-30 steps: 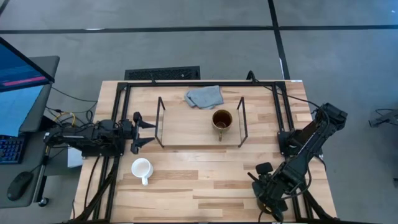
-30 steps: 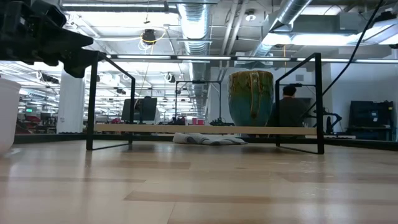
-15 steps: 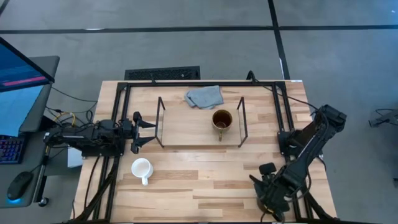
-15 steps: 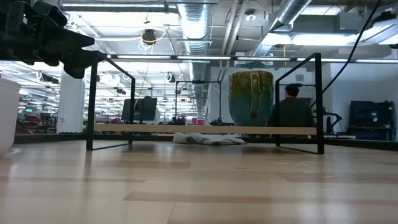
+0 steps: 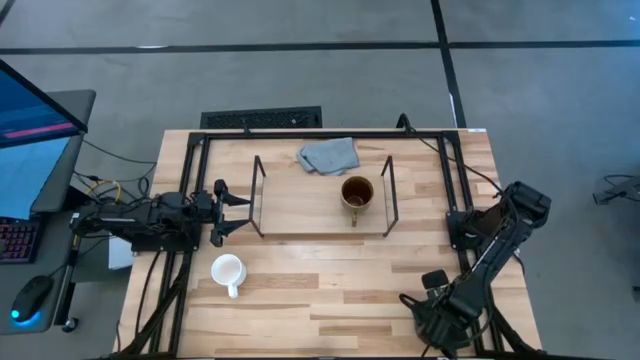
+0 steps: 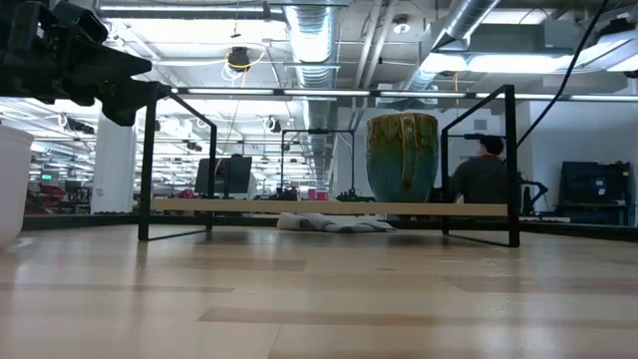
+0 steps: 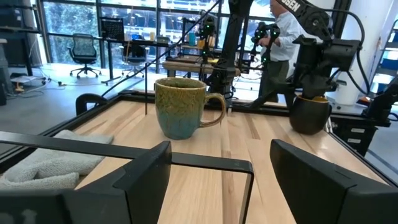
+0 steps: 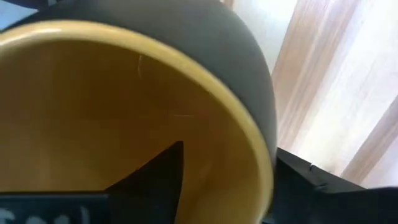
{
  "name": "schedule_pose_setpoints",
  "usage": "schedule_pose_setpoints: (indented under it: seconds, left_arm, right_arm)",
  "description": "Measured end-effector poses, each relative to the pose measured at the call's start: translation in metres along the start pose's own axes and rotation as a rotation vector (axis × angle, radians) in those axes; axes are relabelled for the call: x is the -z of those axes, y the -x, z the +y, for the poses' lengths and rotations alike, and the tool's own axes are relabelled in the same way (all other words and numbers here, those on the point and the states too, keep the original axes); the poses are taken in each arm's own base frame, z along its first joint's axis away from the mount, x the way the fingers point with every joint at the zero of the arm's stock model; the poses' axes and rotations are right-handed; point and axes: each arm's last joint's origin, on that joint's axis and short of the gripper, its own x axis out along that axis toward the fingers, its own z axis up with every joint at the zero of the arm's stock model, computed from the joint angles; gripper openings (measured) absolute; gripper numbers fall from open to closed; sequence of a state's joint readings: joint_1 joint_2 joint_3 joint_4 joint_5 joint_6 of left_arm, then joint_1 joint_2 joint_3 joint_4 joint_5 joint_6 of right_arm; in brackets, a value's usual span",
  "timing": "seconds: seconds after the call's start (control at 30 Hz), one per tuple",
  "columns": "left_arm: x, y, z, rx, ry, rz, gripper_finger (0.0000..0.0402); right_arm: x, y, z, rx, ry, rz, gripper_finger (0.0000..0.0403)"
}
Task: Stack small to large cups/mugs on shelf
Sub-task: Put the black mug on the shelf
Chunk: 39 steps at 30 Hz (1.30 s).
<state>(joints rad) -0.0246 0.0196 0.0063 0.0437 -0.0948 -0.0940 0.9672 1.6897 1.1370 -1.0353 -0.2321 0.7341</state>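
Nearer the table's front edge now, right gripper (image 5: pixel 440 322) straddles the glossy dark yellow-lined mug's (image 8: pixel 186 93) rim; left gripper (image 5: pixel 232 212) gapes.

three mugs: brown-glazed mug (image 5: pixel 356 192) on the one wire shelf (image 5: pixel 258 196), white mug (image 5: pixel 228 271) at 7 o'clock, yellow-lined dark mug (image 8: pixel 186 93) at 5 o'clock. one grey cloth (image 5: pixel 328 155).

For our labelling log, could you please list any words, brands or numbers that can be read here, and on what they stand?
No text reads clearly.
White lettering on the right claw: cut off and blurred.
White mark on the right arm: too small to read.
Monitor: too small to read.
Green-brown mug and white mug: no print visible.
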Motion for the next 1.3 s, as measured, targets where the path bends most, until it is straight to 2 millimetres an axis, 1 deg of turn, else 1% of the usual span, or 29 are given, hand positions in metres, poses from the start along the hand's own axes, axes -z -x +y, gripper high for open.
schedule_pose_setpoints:
  seconds: [0.23, 0.5, 0.63, 0.9, 1.0, 1.1, 1.13, 1.3]
  left_arm:
    - [0.000, 0.000, 0.000, 0.000, -0.003, 0.000, 0.0266]
    - [0.000, 0.000, 0.000, 0.000, -0.002, 0.000, 0.0266]
    - [0.000, 0.000, 0.000, 0.000, -0.002, 0.000, 0.0266]
    - [0.000, 0.000, 0.000, 0.000, -0.003, 0.000, 0.0266]
    - [0.000, 0.000, 0.000, 0.000, -0.003, 0.000, 0.0266]
    - [0.000, 0.000, 0.000, 0.000, -0.002, 0.000, 0.0266]
    - [0.000, 0.000, 0.000, 0.001, -0.002, 0.000, 0.0266]
    - [0.000, 0.000, 0.000, 0.001, -0.001, 0.000, 0.0266]
  right_arm:
    - [-0.001, 0.000, 0.000, -0.005, -0.002, 0.000, 0.0164]
    - [-0.006, 0.002, -0.006, -0.030, -0.033, 0.014, 0.0104]
    - [-0.009, 0.004, -0.010, -0.047, -0.054, 0.024, 0.0092]
    - [-0.014, 0.006, -0.016, -0.078, -0.111, 0.040, 0.0091]
    - [-0.016, 0.007, -0.020, -0.077, -0.164, 0.046, 0.0071]
    - [-0.019, 0.008, -0.023, -0.086, -0.191, 0.039, 0.0030]
    - [-0.020, 0.009, -0.024, -0.091, -0.195, 0.043, 0.0025]
    - [-0.023, 0.010, -0.028, -0.100, -0.247, 0.047, 0.0025]
